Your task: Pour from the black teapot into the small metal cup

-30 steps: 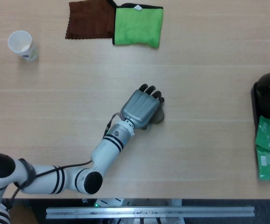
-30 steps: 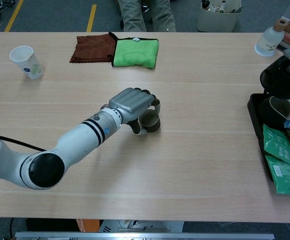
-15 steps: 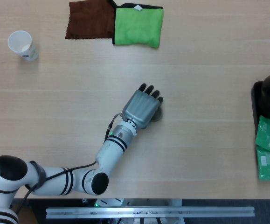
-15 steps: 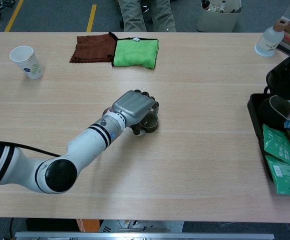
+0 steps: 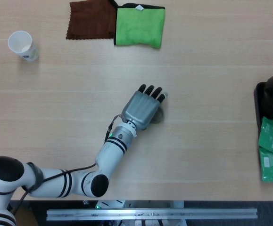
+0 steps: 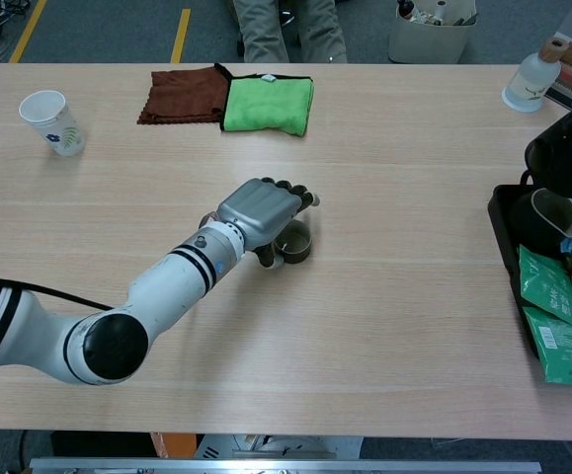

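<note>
I see my left hand (image 6: 262,211) arched over the small metal cup (image 6: 292,241), fingers spread past its far rim; whether they touch it I cannot tell. The cup sits upright under the palm, a dull brownish cylinder. The black teapot (image 6: 567,160) (glossy, rounded) is held up in my right hand, well off to the left hand's right.

Off to your far left a white paper cup (image 6: 50,120) stands on the table (image 6: 394,296). At the far edge, a brown cloth (image 6: 179,97) and a green cloth (image 6: 266,106) lie touching. Green packets (image 6: 557,331) sit in the black tray (image 6: 503,225) on your right, and a white bottle (image 6: 531,79) stands in the far corner.
</note>
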You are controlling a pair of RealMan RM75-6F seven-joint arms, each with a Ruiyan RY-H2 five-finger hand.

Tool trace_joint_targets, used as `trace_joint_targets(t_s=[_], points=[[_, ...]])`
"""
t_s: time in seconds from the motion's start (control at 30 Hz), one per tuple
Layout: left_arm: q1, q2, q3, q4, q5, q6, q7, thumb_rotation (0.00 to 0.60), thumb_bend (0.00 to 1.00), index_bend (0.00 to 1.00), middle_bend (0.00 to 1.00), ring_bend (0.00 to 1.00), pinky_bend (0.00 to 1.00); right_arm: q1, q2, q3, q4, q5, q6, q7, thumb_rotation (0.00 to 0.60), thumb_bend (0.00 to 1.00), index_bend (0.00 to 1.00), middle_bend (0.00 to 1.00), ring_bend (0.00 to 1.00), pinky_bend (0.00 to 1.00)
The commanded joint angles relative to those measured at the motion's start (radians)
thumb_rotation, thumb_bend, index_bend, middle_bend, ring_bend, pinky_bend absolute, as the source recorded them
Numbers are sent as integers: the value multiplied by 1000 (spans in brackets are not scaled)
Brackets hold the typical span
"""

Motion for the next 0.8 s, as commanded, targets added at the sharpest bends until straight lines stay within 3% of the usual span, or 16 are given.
trace_joint_targets(t_s=[0.03,0.23,0.43,0.8], points=[[7,41,-14,-49,-9,16,1,600,246,99,101,106,159,2,1,-1,-6,-5,-2,-2,482,359,1000,963,1000,166],[45,167,-19,-188,5,67,-21,600,246,98,99,102,158,15,1,-7,-33,-18,-22,-17,492,359,1000,963,1000,166],[124,364,15,-360,33,147,-60,600,246,110,104,110,159,36,-12,-8,-60,-28,-47,-42,505,362,1000,963,1000,166],[292,612,111,-457,276,265,-287,600,246,125,126,114,159,71,-62,-3,-103,-21,-80,-133,537,365,1000,963,1000,166]])
